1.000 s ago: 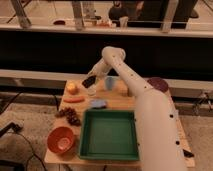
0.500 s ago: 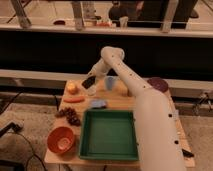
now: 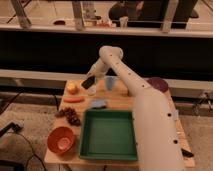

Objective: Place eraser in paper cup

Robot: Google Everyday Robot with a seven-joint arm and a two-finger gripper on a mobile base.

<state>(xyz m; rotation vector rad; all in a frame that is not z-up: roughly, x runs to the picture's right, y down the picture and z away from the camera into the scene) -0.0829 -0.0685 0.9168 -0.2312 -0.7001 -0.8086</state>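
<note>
My gripper (image 3: 89,80) hangs at the end of the white arm over the back left of the wooden table (image 3: 120,100). It is letting go of the eraser (image 3: 88,82), a small dark block tilted in the air. The paper cup (image 3: 92,91), short and white, stands on the table just below and slightly right of the eraser. The eraser is above the cup's rim, not inside it.
A pale blue cup (image 3: 110,83) stands right of the gripper. A yellow fruit (image 3: 72,88), a carrot (image 3: 74,99), a blue cloth lump (image 3: 98,104), dark grapes (image 3: 70,116), an orange bowl (image 3: 61,140), a green tray (image 3: 107,135) and a purple plate (image 3: 158,84) share the table.
The gripper with the eraser has stayed almost in place above the white cup. Nothing else has moved.
</note>
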